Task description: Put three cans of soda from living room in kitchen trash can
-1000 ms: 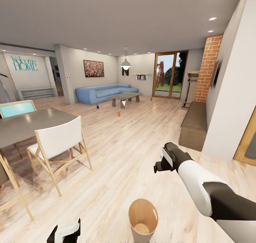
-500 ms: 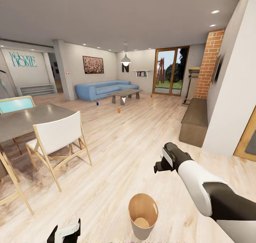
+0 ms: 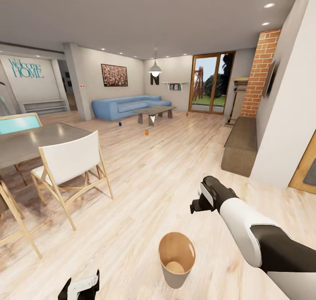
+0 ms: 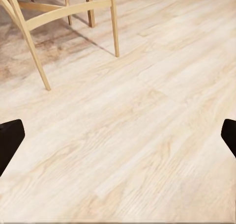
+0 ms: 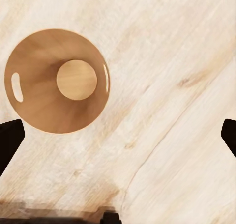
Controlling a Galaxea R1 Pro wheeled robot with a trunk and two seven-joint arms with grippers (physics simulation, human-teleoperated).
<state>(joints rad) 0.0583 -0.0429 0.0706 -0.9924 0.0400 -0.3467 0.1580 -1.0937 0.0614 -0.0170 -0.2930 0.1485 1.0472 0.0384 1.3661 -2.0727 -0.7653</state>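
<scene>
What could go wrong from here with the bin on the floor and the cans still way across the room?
1. The trash can stands on the floor right before the robot, below the right tool; driving forward might knock it over.
2. The white chair and grey table crowd the left side, so the left tool could clip them.
3. The blue can and two orange cans lie scattered far off, demanding separate trips.

Smooth tan-lined bin (image 3: 177, 260), wood-plank floor (image 3: 158, 173)
</scene>
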